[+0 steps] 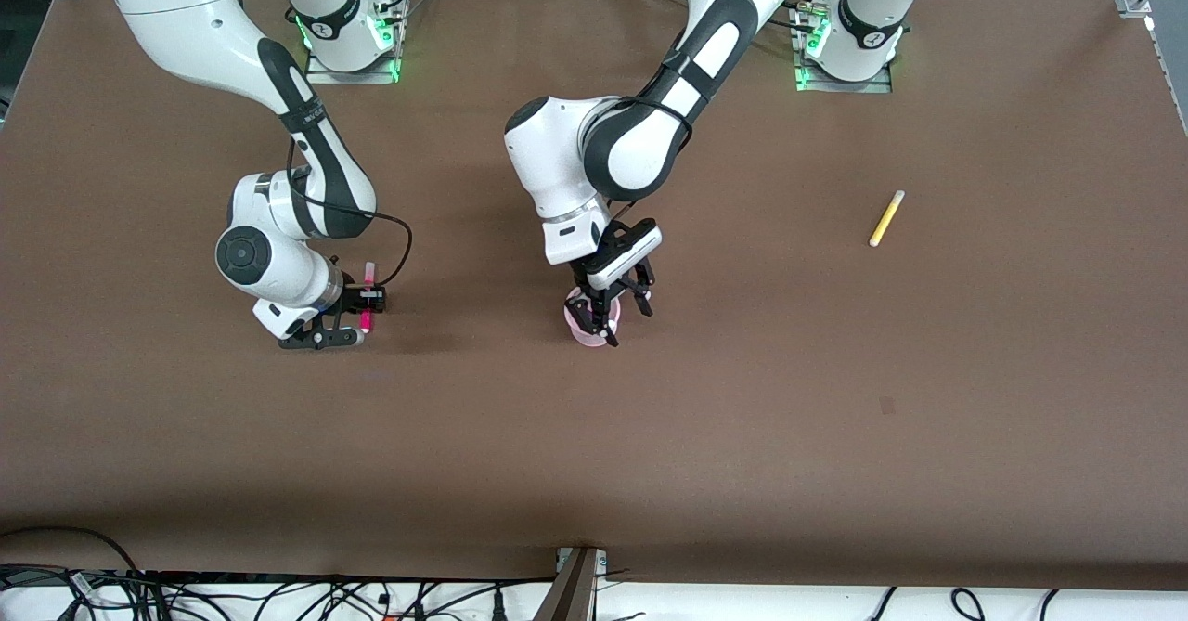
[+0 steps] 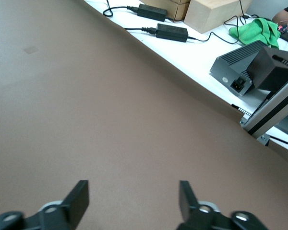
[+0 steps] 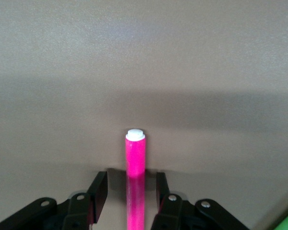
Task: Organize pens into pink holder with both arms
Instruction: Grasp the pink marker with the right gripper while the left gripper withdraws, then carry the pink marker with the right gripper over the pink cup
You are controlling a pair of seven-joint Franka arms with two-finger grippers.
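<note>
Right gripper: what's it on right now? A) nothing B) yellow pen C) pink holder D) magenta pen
D. The right gripper has its fingers on either side of the magenta pen in the right wrist view. The yellow pen lies alone on the table toward the left arm's end, and the open left gripper is over the pink holder.

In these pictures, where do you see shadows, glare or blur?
Front view: even light, soft shadows under both arms, green lamps glowing at the bases. Right wrist view: a broad dark shadow band crosses the table above the pink pen, whose near end is blurred. Left wrist view: the table pales to a washed sheen at one corner.
</note>
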